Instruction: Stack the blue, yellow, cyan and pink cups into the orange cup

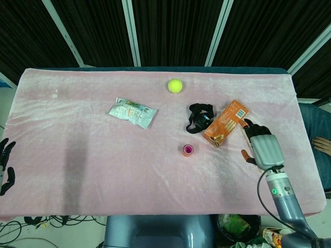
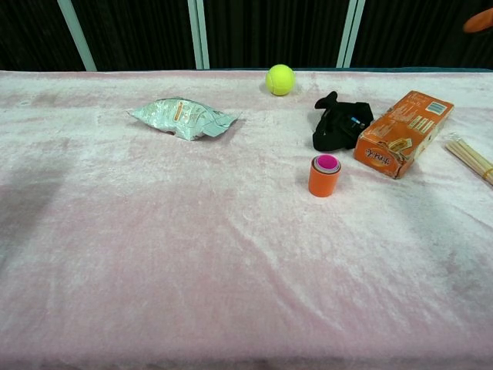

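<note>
The orange cup (image 2: 324, 179) stands upright right of centre in the chest view, with the pink cup (image 2: 327, 162) seated inside it and only its rim showing. The nest looks done, so I judge the step in hand is retreating cleanly. My right hand (image 1: 262, 146) hangs at the right of the head view, fingers apart and holding nothing, well clear of the stack; I should lift it away without brushing the box (image 1: 225, 123). My left hand (image 1: 5, 165) idles at the left edge, fingers spread.
</note>
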### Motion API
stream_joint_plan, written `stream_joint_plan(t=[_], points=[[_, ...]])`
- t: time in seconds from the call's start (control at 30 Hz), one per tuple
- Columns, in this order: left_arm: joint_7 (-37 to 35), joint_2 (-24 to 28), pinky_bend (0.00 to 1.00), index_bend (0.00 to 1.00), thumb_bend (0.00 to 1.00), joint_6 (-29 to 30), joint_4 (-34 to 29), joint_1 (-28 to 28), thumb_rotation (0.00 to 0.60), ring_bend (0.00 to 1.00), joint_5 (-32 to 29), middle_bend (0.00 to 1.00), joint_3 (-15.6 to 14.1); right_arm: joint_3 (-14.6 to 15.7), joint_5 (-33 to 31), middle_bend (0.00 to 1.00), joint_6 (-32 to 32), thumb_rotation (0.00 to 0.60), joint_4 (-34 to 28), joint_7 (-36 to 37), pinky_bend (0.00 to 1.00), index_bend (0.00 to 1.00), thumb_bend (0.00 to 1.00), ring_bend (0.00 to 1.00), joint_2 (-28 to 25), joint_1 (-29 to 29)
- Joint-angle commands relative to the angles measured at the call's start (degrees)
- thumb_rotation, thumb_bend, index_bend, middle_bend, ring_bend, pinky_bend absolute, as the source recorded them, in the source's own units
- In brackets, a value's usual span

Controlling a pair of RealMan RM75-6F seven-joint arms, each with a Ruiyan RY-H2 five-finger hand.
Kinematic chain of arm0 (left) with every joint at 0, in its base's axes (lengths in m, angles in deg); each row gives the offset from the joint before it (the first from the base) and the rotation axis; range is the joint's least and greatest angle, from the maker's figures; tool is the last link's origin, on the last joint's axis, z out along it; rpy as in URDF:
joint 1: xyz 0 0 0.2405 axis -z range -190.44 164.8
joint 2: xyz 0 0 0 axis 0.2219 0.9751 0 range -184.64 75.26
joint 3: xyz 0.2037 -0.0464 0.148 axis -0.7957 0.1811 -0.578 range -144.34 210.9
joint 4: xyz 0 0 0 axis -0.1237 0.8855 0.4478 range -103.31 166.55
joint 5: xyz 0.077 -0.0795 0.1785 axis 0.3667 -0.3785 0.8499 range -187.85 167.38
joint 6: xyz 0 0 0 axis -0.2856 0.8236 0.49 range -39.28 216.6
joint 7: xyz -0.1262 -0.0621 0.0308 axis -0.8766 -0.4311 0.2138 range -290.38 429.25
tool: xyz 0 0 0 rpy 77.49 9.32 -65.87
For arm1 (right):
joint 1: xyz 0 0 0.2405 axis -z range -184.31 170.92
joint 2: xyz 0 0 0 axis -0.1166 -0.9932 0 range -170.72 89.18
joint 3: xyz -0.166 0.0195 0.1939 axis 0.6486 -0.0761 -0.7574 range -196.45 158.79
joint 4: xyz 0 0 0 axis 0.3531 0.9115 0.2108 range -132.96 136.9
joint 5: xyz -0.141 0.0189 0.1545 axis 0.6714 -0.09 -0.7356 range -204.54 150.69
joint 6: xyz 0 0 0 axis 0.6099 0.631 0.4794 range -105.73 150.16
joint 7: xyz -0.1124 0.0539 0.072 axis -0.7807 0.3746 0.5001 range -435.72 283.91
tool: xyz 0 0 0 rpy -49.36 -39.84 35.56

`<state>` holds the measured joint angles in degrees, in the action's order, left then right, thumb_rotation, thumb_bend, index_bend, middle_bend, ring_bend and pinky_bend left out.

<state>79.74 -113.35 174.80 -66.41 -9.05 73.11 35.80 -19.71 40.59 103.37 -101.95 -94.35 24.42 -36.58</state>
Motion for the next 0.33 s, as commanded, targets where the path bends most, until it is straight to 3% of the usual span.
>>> stream_joint_plan(t=[0.03,0.33], points=[[-0.04,0.06,0.03,0.04,0.70,0.49,-0.25,-0.17,0.600,0.00,0.41,0.01,0.02,4.07,9.21,0.07,8.93,0.600,1.49,4.55,0.21,0.12,0.24,0.17,-1.34,8.94],[-0.12,0.48,0.03,0.04,0.70,0.83,-1.06,-0.27,0.600,0.00,1.27,0.01,-0.14,4.06,11.34,0.06,10.44,0.600,0.68,5.45,0.21,0.08,0.24,0.17,-1.59,13.44]])
